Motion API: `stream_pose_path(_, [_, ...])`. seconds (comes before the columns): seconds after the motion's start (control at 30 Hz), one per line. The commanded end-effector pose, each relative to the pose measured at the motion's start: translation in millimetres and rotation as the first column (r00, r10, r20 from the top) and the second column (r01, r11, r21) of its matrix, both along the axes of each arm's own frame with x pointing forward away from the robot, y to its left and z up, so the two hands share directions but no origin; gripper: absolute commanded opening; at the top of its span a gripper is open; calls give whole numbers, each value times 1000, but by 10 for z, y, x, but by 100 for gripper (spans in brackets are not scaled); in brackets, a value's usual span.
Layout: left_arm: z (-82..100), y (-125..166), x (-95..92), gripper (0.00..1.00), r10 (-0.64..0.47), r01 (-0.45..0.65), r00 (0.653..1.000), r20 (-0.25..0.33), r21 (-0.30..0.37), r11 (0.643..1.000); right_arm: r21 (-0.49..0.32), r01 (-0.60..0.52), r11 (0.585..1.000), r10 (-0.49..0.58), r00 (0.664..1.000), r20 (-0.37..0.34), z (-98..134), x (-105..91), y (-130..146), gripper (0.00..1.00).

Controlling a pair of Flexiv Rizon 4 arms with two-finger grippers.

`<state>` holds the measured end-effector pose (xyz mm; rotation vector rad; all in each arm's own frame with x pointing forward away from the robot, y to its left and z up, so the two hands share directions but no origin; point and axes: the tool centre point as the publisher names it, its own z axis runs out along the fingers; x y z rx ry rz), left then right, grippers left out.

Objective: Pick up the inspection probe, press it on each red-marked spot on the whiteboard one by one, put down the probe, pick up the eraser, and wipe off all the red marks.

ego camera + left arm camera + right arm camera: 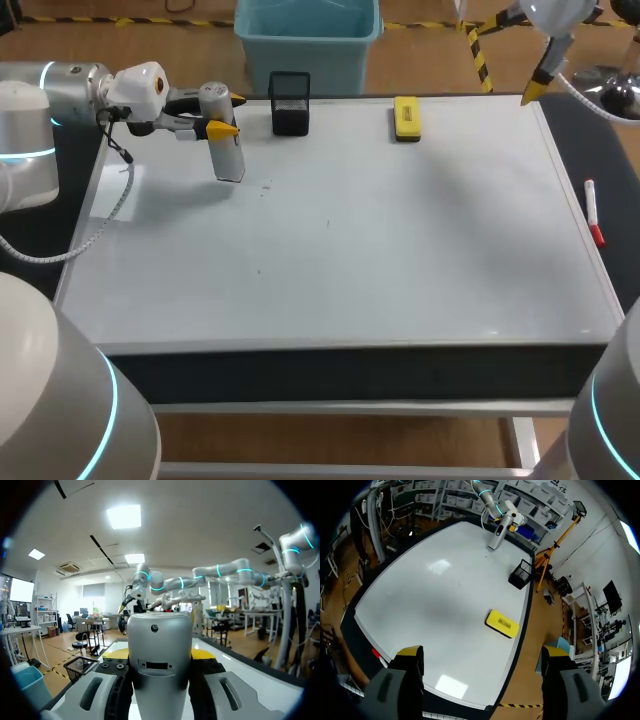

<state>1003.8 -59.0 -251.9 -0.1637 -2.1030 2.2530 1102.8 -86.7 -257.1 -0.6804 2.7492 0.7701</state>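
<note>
The silver cylindrical probe [228,150] stands nearly upright over the whiteboard's [350,260] far left part. My left gripper [228,115] is shut on its upper half. In the left wrist view the probe [160,650] fills the space between the fingers. I cannot tell whether its lower end touches the board or is above it. A tiny dark speck [266,185] lies beside it. The yellow eraser [406,117] lies flat at the far edge, also seen as the eraser [502,623] ahead of my right gripper [482,655]. That gripper is open, empty, and high over the far right corner.
A black mesh basket [290,102] stands at the far edge between the probe and the eraser. A red marker [593,212] lies on the dark strip right of the whiteboard. My right arm's finger [533,90] hangs above the far right corner.
</note>
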Motion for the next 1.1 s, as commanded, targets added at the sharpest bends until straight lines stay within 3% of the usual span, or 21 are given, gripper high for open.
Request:
stream_pose_path(0.03, [13, -2, -9, 0, 2, -2, 1000, 1, 1, 1000, -14, 3, 1000, -3, 1000, 4, 15, -17, 2, 100])
stream_pose_path(0.2, [-12, 29, -148, 0, 9, -9, 1000, -6, -3, 1000, -14, 3, 1000, -3, 1000, 4, 15, -17, 2, 100])
stream_pose_path(0.3, [2, 53, -139, 0, 20, -20, 1000, -2, -21, 1000, -14, 3, 1000, -3, 1000, 4, 15, -17, 2, 100])
stream_pose_path(0.63, [297, -26, 255, 0, -14, 18, 997, 75, -56, 998, -14, 3, 1000, -3, 1000, 4, 15, -17, 2, 100])
stream_pose_path(1.1, [900, -283, 816, 0, -76, 79, 992, 97, -32, 996, -14, 3, 1000, -3, 1000, 4, 15, -17, 2, 100])
